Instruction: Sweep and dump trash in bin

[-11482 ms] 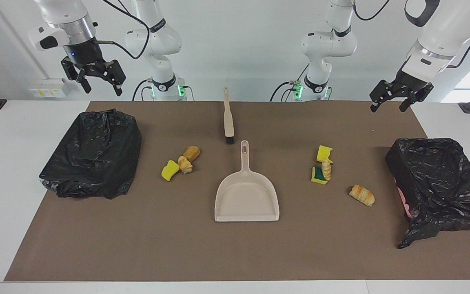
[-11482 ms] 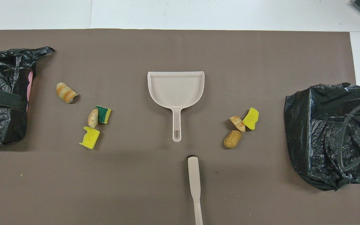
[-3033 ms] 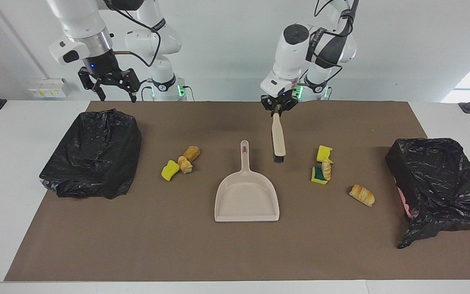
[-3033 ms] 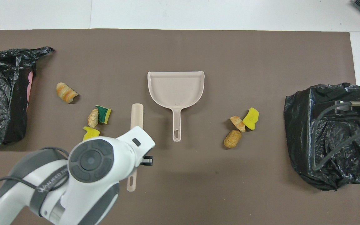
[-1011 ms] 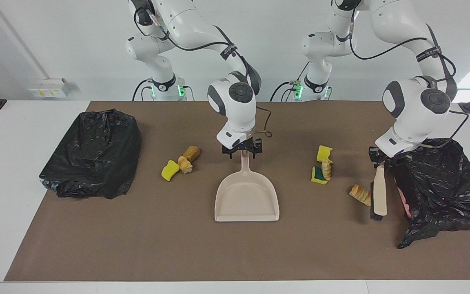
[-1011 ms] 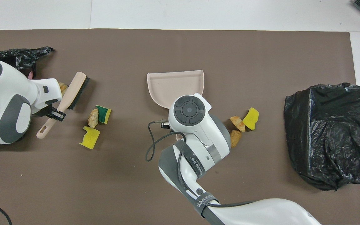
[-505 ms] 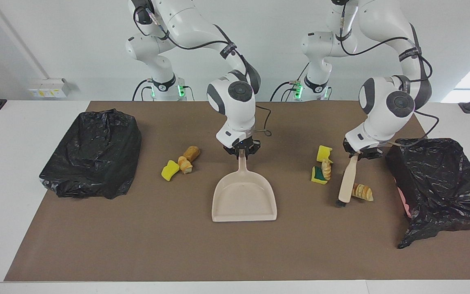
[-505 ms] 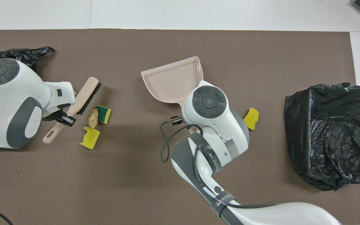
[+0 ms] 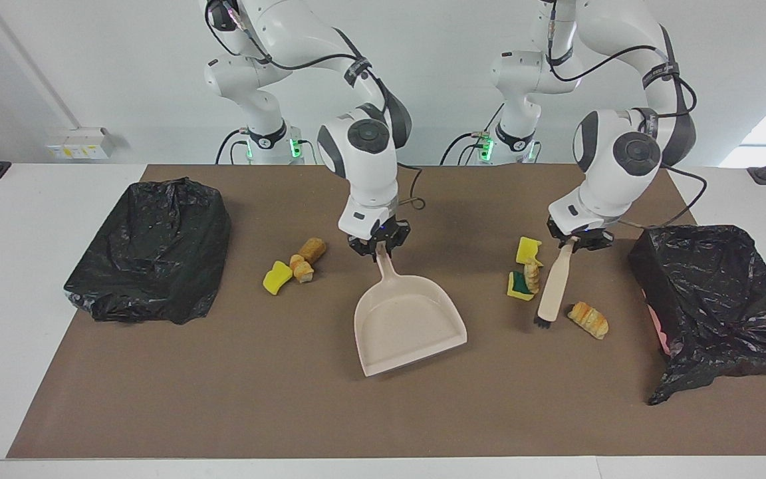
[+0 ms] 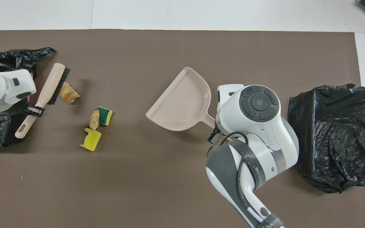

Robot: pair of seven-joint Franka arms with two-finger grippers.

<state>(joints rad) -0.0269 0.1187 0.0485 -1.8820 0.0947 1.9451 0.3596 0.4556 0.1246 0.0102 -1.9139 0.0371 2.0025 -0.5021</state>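
— Brush (image 9: 553, 286) clamped by its handle in the left gripper (image 9: 574, 244), bristle end held above the mat just beside the lone pastry piece (image 9: 589, 319). Half a second ago the brush head lay against that piece; now it hangs a little toward the table's middle from it.

— And the dustpan (image 9: 409, 319)?

— Right gripper (image 9: 379, 247) is closed on the tip of its handle. The pan has swung round since the last frame: its open mouth now angles toward the left arm's end of the table rather than pointing straight away from the robots.

— Arm poses?

— Both wrists bend down over the mat, each gripper pointing downward at its handle. The left arm's wrist hangs beside the black bin bag (image 9: 715, 299).

— Trash?

— A yellow sponge (image 9: 528, 249), a green-sided sponge (image 9: 519, 285) and a bread bit (image 9: 532, 275) sit between pan and brush. Another sponge chunk (image 9: 277, 277) and two pastries (image 9: 307, 258) lie beside the pan handle, toward the other bin bag (image 9: 150, 249).
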